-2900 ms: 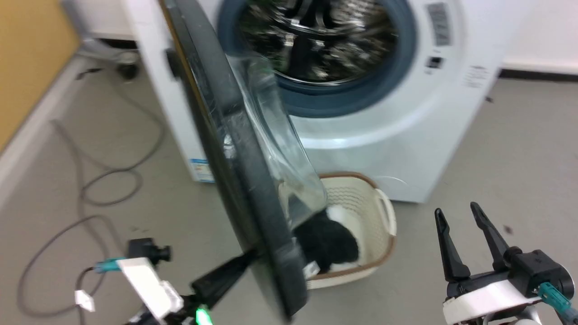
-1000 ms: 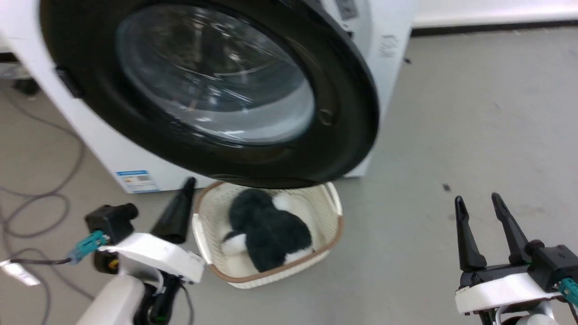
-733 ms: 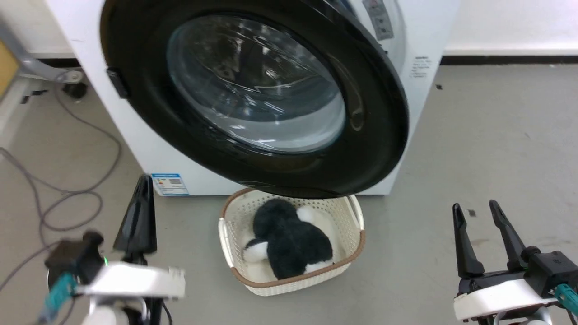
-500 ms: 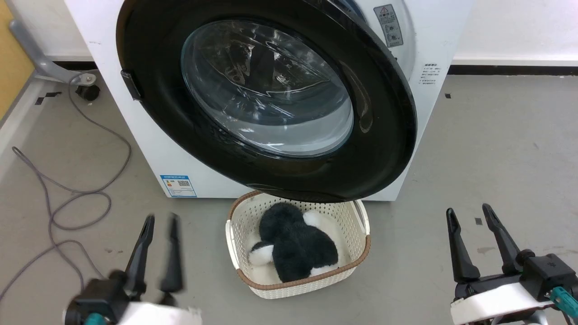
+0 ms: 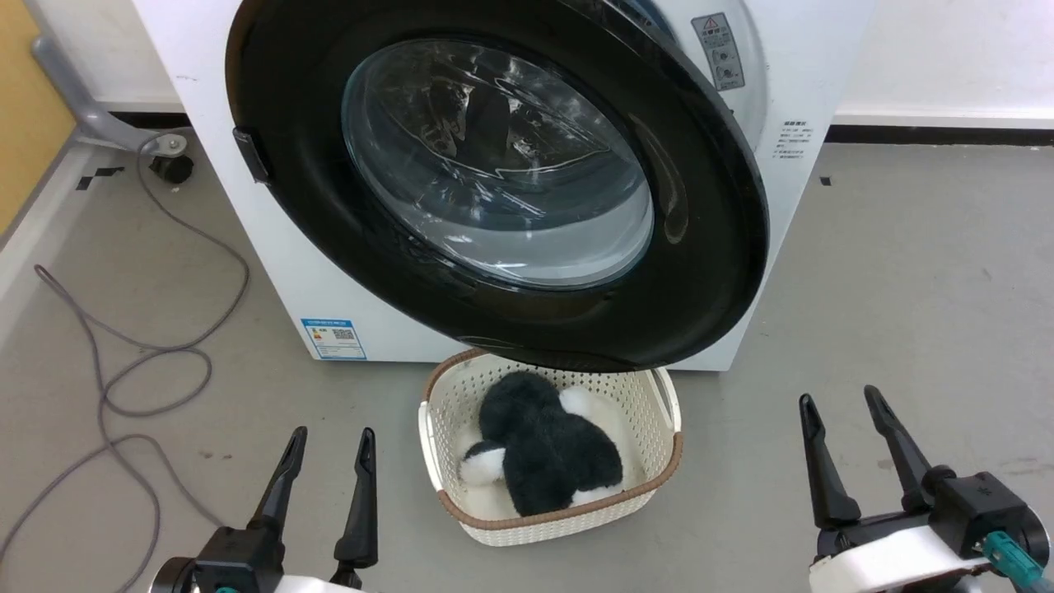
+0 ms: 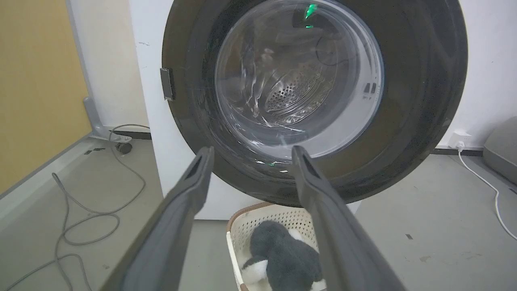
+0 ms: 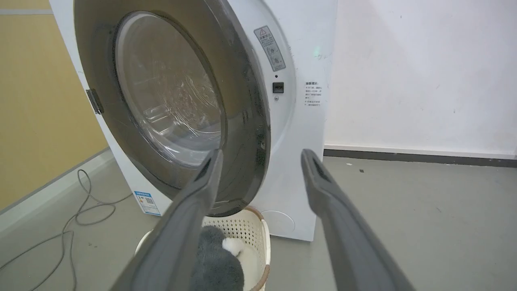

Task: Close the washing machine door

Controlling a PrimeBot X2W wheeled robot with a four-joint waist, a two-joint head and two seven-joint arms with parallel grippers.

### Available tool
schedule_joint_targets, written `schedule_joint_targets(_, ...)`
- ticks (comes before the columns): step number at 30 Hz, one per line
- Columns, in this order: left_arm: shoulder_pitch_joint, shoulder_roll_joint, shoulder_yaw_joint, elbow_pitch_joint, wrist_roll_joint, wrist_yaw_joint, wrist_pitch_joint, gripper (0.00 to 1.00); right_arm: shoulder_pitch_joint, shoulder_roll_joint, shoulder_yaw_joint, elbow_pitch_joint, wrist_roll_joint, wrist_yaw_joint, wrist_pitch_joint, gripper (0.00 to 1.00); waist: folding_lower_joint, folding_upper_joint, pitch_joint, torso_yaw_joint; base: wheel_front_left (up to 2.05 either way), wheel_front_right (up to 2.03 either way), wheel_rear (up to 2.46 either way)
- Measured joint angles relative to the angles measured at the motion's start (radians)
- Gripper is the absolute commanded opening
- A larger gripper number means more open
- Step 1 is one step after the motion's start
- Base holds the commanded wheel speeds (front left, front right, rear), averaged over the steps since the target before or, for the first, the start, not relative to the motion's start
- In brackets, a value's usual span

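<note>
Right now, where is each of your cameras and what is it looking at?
Head view: up on my head, looking down at the washing machine door, the basket, and my left gripper and right gripper.
Left wrist view: low, facing the door straight on, between that gripper's fingers.
Right wrist view: low, seeing the door at a slant, between its own fingers.
Shared: all three show the door and basket.

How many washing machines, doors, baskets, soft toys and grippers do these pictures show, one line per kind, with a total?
washing machine: 1
washing machine door: 1
basket: 1
soft toy: 1
grippers: 2, left gripper and right gripper
total: 6
</note>
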Motion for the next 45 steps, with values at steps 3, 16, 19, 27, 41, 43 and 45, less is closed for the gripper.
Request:
schedule_joint_targets(3,0.0,-0.005,0.001,0.002,0.01,-0.008,0.0,1.0,0.007,0.0,0.006,0.009,-0.001,0.0,0.0,0.28,0.0,0.0,0.004,0.008,0.0,0.0,0.0)
schedule_joint_targets(16,-0.045,-0.027,-0.017,-0.005,0.02,-0.025,0.0,1.0,-0.095,-0.13,0.206,0.025,0.037,0.0,0.022,0.0,0.0,0.0,0.09,0.082,0.0,0.0,0.0)
schedule_joint_targets(19,-0.067,-0.028,-0.028,-0.008,0.019,-0.025,0.0,1.0,-0.177,-0.193,0.258,0.041,0.049,0.0,0.039,0.0,0.0,0.0,0.13,0.103,0.0,0.0,0.0)
schedule_joint_targets(27,-0.136,-0.029,-0.064,-0.024,0.01,-0.023,0.0,1.0,-0.397,-0.332,0.288,0.139,0.153,0.0,0.074,0.0,0.0001,0.0,0.238,0.16,0.0,0.0,0.0)
schedule_joint_targets(41,-0.199,-0.03,-0.131,-0.033,-0.028,0.019,0.0,1.0,-0.673,-0.465,0.269,0.33,0.255,0.003,0.09,0.0,0.0001,0.0,0.364,0.242,0.0,0.0,0.0)
schedule_joint_targets(43,-0.209,-0.03,-0.139,-0.034,-0.031,0.022,0.0,1.0,-0.716,-0.479,0.258,0.356,0.255,0.003,0.098,0.0,0.0001,0.0,0.378,0.25,0.0,0.0,0.0)
schedule_joint_targets(45,-0.217,-0.031,-0.142,-0.036,-0.039,0.03,0.0,1.0,-0.76,-0.485,0.242,0.38,0.255,0.003,0.101,0.0,0.0001,0.0,0.39,0.258,0.0,0.0,0.0)
